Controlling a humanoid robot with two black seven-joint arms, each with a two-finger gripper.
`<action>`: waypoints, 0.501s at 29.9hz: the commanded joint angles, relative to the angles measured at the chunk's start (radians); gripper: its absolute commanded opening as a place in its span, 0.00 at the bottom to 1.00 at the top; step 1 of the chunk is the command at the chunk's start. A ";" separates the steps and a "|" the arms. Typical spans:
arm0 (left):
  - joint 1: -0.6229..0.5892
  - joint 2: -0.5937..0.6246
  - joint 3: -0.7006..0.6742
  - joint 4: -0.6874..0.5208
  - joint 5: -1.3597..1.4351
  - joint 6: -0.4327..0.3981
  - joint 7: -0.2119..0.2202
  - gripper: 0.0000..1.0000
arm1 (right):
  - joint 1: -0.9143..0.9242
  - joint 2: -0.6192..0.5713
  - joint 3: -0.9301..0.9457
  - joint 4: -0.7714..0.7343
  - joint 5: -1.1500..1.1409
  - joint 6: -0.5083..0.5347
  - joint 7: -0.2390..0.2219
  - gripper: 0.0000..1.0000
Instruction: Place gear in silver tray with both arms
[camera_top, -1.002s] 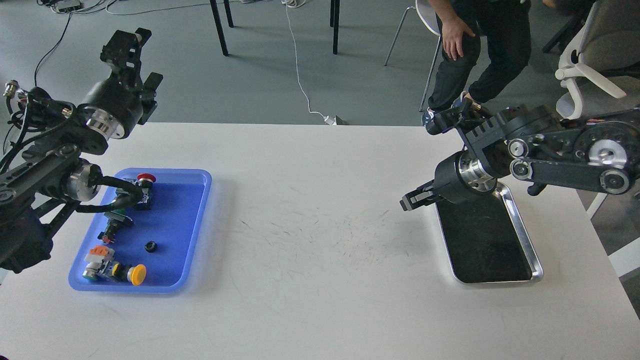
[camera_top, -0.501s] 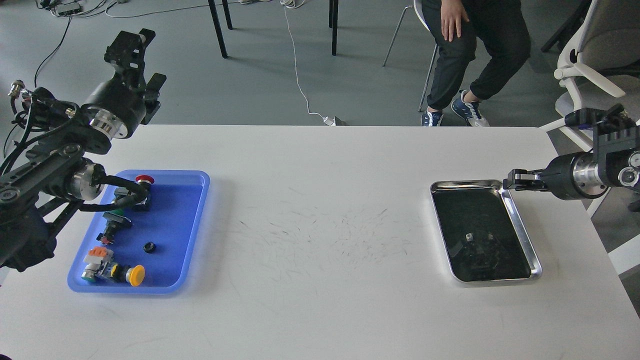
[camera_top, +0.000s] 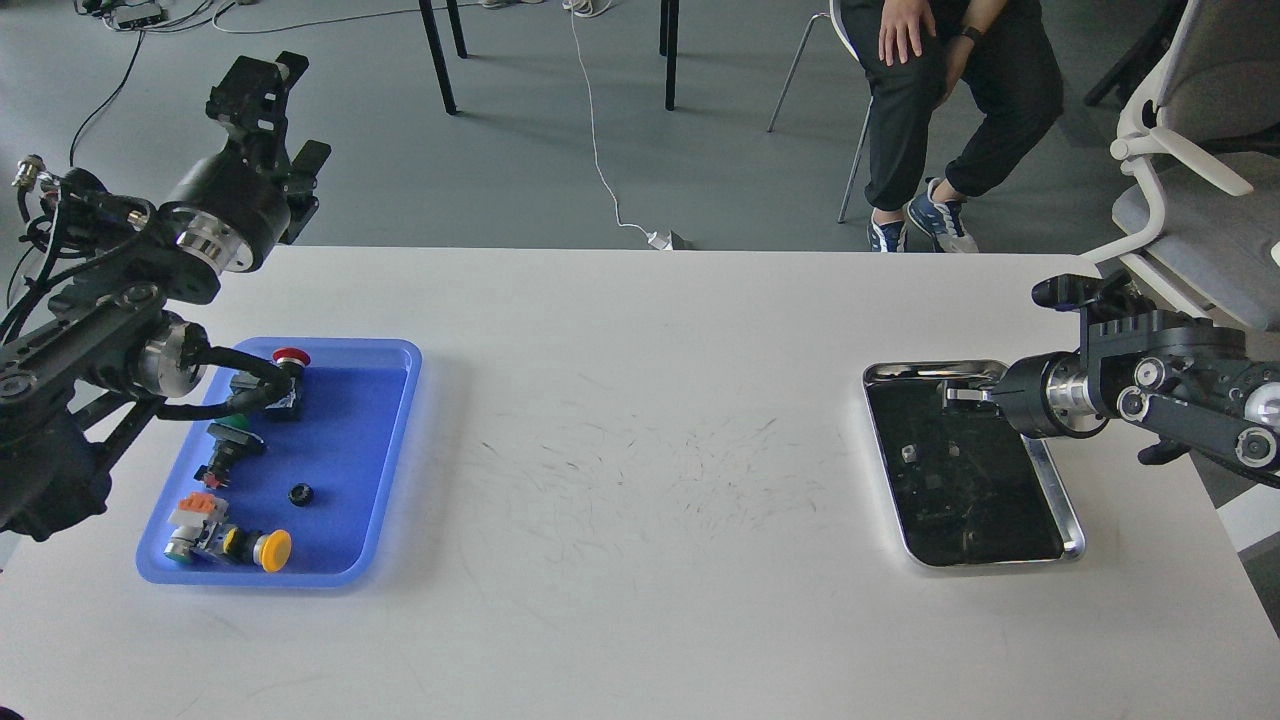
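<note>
The gear (camera_top: 300, 493) is a small black ring lying in the blue tray (camera_top: 385, 450) at the left. The silver tray (camera_top: 1065, 500) lies at the right, with a dark bottom that shows reflections. My left gripper (camera_top: 258, 82) is raised high beyond the table's far left edge, well above the blue tray, pointing away; its fingers are wide apart. My right gripper (camera_top: 962, 394) reaches in from the right, low over the far end of the silver tray; it looks small and dark, and nothing shows in it.
The blue tray also holds a red push button (camera_top: 290, 357), a green one (camera_top: 228, 438), a yellow one (camera_top: 270, 549) and an orange-white part (camera_top: 196, 508). A seated person (camera_top: 950, 90) and a white office chair (camera_top: 1190, 170) are beyond the table's far right.
My right arm pulled back to the right from the tray's far left corner, then came back in over the tray's far end. My left arm barely moved. The person shifted their legs.
</note>
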 joint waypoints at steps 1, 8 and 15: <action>-0.002 -0.002 0.000 0.000 0.000 0.000 0.000 0.97 | -0.022 0.001 -0.004 0.008 -0.001 0.003 0.001 0.12; -0.003 0.001 0.003 0.000 0.001 0.000 0.000 0.97 | 0.007 -0.007 0.013 0.010 0.012 0.015 0.002 0.95; -0.009 0.001 0.004 0.002 0.005 0.000 0.005 0.97 | 0.053 -0.054 0.181 0.034 0.016 0.069 0.003 0.98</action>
